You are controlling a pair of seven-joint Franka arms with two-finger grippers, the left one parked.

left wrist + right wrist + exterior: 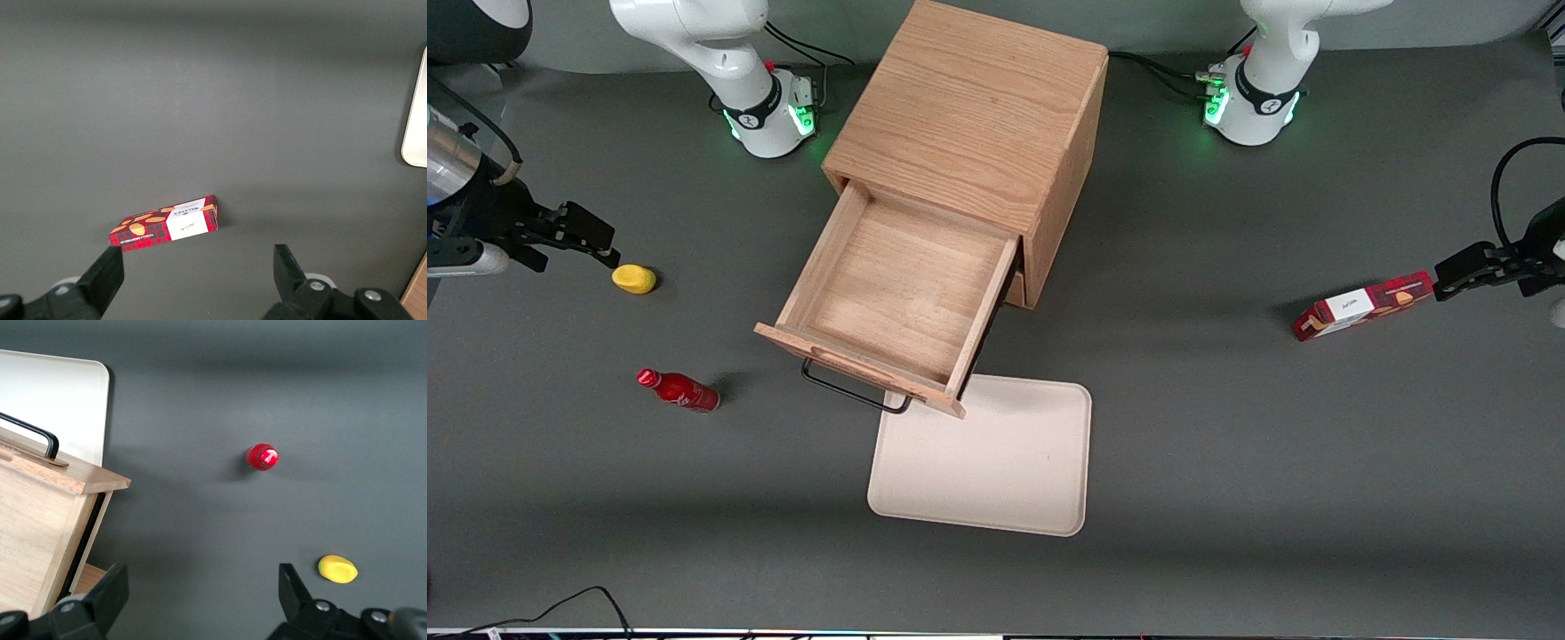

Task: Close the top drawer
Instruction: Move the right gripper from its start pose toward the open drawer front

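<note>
Top drawer (889,302) pulled far out of wooden cabinet (969,116), empty, front panel leaning out over edge of pale tray (996,471). Black wire handle (854,391) hanging under the front panel, nearest the front camera.

Near to far: tray on the table (1227,498) closest to the camera; then drawer front and handle; then red bottle (680,391) standing upright toward the working arm's end; then red patterned box toward the parked arm's end; then yellow lump (633,279) (soft toy or fruit, cannot tell which) a little farther from the camera; cabinet body farthest, between the two arm bases.

Gripper (574,233) well apart from the drawer, hovering near the yellow lump at the working arm's end. Fingers (100,597) spread wide, nothing between them.

Step in hand, by judgement: approach not yet made, drawer untouched.

Next move calls for: crossing to the drawer front, setting fingers against the panel or handle, pushing square along the slide toward the cabinet. Off-axis push likely to jam or shift the cabinet. Lower drawer barely visible under the top one.
</note>
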